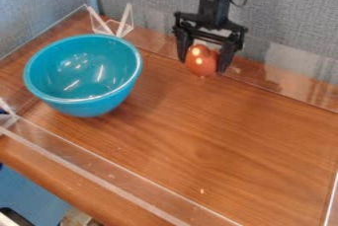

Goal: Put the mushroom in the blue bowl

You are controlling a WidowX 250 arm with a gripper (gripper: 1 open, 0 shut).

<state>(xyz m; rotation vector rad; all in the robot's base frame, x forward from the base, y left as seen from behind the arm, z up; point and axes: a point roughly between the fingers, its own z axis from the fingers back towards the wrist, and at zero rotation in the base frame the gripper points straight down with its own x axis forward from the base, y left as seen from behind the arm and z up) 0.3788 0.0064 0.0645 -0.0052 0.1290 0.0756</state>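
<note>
The mushroom [200, 60], a small glossy orange-brown egg shape, is at the back of the wooden table [199, 131], right of centre. My gripper [209, 64] hangs straight down over it and is closed on it. Its two black fingers [183, 50] straddle the mushroom, which fills the space between them. The blue bowl [83, 74], large, turquoise and empty, stands on the left side of the table, well apart from the gripper.
A clear plastic wall [93, 176] runs along the table's front edge, and another clear panel [297, 67] stands at the back right. A white wire rack [117, 21] sits behind the bowl. Grey fabric wall lies behind the arm.
</note>
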